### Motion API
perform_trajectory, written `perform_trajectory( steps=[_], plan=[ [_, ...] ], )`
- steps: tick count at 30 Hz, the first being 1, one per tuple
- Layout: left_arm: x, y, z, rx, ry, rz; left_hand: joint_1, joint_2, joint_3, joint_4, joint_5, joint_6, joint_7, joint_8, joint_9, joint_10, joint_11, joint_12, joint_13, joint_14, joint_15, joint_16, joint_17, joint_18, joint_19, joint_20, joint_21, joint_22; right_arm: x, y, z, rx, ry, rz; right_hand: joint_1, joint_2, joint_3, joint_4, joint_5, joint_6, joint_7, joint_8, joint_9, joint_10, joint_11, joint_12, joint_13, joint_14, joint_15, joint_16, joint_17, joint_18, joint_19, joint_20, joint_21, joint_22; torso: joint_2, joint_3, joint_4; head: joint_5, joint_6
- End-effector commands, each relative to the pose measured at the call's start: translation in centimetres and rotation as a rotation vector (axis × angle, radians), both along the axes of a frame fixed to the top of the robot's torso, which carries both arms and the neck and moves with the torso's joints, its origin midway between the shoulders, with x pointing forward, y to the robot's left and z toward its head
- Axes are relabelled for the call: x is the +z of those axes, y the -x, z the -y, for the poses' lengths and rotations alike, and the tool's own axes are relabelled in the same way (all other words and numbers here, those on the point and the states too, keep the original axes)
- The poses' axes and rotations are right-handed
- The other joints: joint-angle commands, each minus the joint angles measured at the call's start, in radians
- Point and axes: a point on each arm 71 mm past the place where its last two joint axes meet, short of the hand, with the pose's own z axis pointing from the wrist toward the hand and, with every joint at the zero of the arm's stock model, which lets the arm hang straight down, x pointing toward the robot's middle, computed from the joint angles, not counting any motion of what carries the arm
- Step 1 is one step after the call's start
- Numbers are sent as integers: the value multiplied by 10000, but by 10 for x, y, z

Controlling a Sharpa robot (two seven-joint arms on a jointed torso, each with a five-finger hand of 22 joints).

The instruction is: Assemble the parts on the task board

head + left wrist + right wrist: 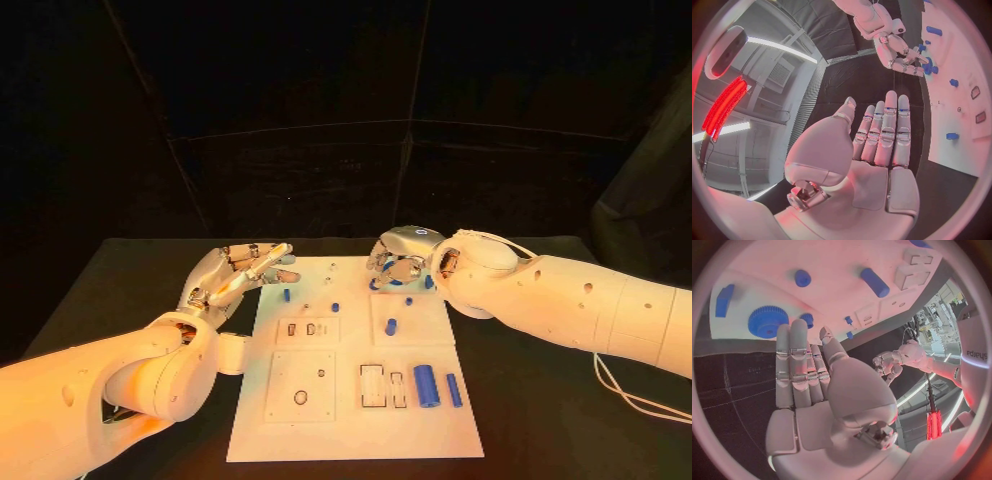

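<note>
Task board lay in the middle of the black table, long axis running near to far. Small blue parts were scattered over it.

Near end of board, right side: a large blue cylinder lay flat, a thinner blue rod just beside it on the right. Left of these were two upright rectangular slots, dark-outlined. Further left, a square panel with an oval hole.

Mid board: a small blue peg stood on the right panel, another small blue piece towards the centre. A blue piece sat near the board's left edge, close to the left hand's fingertips.

Left hand was at the board's far left corner, fingers straight and side by side, palm bare, nothing grasped; the left wrist view showed the same flat, released hand.

Right hand hung over the far end of the board, fingers pointing down among blue pieces there. In the right wrist view its fingers were extended and together, palm empty, released. A blue gear lay on the board just beyond the fingertips, with a blue block to one side of it and a round peg and a blue cylinder further off
</note>
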Motion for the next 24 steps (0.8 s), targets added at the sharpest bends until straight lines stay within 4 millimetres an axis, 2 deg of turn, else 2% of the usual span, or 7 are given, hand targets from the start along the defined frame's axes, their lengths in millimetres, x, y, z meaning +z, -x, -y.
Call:
perform_trajectory(
  steps=[1, 3, 7, 11, 17, 20, 24],
  plan=[
    [1, 1, 2, -173, 142, -35, 4, -43, 20, -61, 46, 54, 7, -51, -9, 44, 3, -39, -2, 80, -25, -41, 16, 143, 73, -16, -35, -16, 0, -2, 0, -111, 1048, 153, -69, 13, -60, 26, -21, -95, 3, -7, 9, -138, 23, 34, -9, 290, -42, 850, 486, -77, 261, 41, 1056, 1241, 144, -18, 23, -16, 9],
    [1, 1, 3, -196, 150, -48, 4, -43, 20, -61, 46, 54, 7, -51, -9, 44, 3, -39, -2, 80, -25, -41, 16, 143, 73, -16, -35, -16, 0, -3, -1, -130, 1157, 112, -75, 22, -61, 27, -29, -134, -3, -16, 5, -159, 20, 44, -12, 278, -44, 1239, 703, -179, 463, 57, 1648, 2021, 165, -20, 30, -37, 10],
    [1, 1, 3, -236, 160, -75, 3, -47, 21, -63, 46, 54, 9, -53, -9, 46, 4, -41, -2, 82, -25, -42, 18, 143, 75, -17, -36, -18, -1, -5, -2, -205, 1273, 25, -102, 58, -59, 33, -59, -169, 3, -16, 5, -191, 22, 54, -17, 273, -33, 2729, 2045, -380, 894, 93, 2758, 3509, 195, -30, 31, -52, 19],
    [1, 2, 3, -248, 163, -97, 3, -47, 21, -63, 46, 54, 9, -53, -9, 46, 4, -41, -2, 82, -25, -42, 18, 143, 75, -17, -36, -18, -1, -6, -3, -229, 1256, 60, -93, 96, -34, 29, -65, -168, 16, -14, 7, -202, 23, 60, -20, 210, 6, 3521, 2779, -455, 1045, 114, 3235, 4141, 236, -17, 30, -39, 48],
    [1, 2, 2, -259, 152, -141, 2, -50, 23, -66, 46, 54, 11, -55, -10, 47, 4, -43, -3, 83, -25, -43, 20, 142, 77, -17, -37, -19, -1, -6, -6, -148, 1217, 17, -68, 228, 49, 22, -105, -122, 11, -9, 9, -100, 15, 92, -21, 191, 6, 4141, 3367, -525, 1197, 126, 3610, 4671, 258, -32, 47, -48, 13],
    [1, 1, 2, -259, 129, -155, 10, -52, 40, -80, 48, 50, 16, -64, -13, 46, 8, -56, -5, 80, -24, -53, 29, 141, 83, -19, -43, -26, -2, -6, -7, -70, 1194, -123, 91, 524, 298, -23, -258, 1, 71, 15, 17, 83, 32, 109, -31, 223, 3, 4673, 3922, -611, 1419, 128, 3958, 5217, 267, -25, 46, -24, -16],
    [0, 1, 2, -277, 104, -174, 29, -51, 74, -107, 49, 45, 21, -80, -18, 43, 13, -78, -10, 70, -20, -74, 41, 138, 88, -19, -56, -39, -3, -6, -8, 3, 1239, -265, 161, 633, 471, -30, -270, 145, 60, 33, 24, 239, 10, 93, -36, 244, -5, 5077, 4347, -680, 1611, 130, 4233, 5661, 293, -23, 34, -11, -22]
  ],
)
